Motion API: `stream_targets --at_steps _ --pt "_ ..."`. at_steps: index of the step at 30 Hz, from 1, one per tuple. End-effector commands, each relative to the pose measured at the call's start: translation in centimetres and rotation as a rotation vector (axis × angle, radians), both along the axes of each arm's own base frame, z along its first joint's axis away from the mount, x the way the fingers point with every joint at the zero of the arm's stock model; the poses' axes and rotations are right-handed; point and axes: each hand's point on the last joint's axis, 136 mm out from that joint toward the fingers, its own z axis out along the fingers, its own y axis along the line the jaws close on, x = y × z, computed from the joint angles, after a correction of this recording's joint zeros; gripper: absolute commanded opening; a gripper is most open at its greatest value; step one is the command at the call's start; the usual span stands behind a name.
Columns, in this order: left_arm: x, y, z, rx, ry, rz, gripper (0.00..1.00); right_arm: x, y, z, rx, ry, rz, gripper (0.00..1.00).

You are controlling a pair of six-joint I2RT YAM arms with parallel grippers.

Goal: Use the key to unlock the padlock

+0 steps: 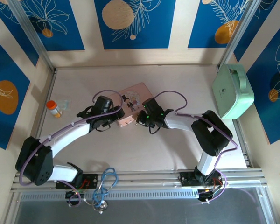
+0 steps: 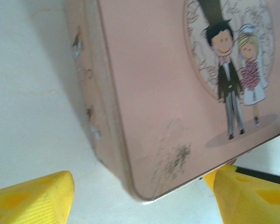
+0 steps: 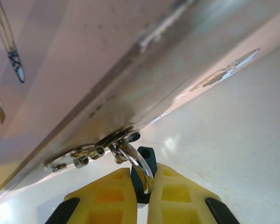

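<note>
Right jaws tight on padlock (image 3: 139,163), left jaws wide, pale table (image 1: 177,149), blue-panelled walls (image 1: 130,23)

— Any writing to read on the pink tin (image 2: 144,93)?
— Only looping scribbles around the cartoon couple (image 2: 235,84), upper right of the left wrist view; not one legible letter.
— Anything stamped on the padlock (image 3: 135,161), low centre of the right wrist view?
— Too small and glary to tell.
— On the small orange-capped bottle (image 1: 53,108), left of the top view?
— Too tiny to read.
— The mint-green case (image 1: 232,91) at the right edge, the blue wall panels (image 1: 130,23) along the top?
— Just drawn leaves and orange discs; no words, no numbers.
</note>
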Motion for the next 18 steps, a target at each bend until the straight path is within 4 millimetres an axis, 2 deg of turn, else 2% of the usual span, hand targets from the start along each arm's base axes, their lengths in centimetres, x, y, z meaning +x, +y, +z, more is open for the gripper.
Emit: stream_targets --at_steps 1,9,13,18 --pt "-1.6 1.2 -2.3 0.040 0.091 0.026 0.73 -0.2 -0.2 0.7 -0.004 -0.017 -0.029 0.07" --pt "-1.3 -0.2 -4.9 -0.020 0.131 0.022 0.73 -0.5 0.8 1.0 -0.012 -0.026 -0.002 0.07" --pt "-0.6 -0.7 -4.9 -0.044 0.107 0.018 0.74 -0.7 1.0 0.8 -0.011 -0.021 0.004 0.06" --pt "0.1 -0.2 -5.1 -0.033 0.105 0.040 0.73 -1.0 1.1 0.5 -0.008 -0.010 0.011 0.06"
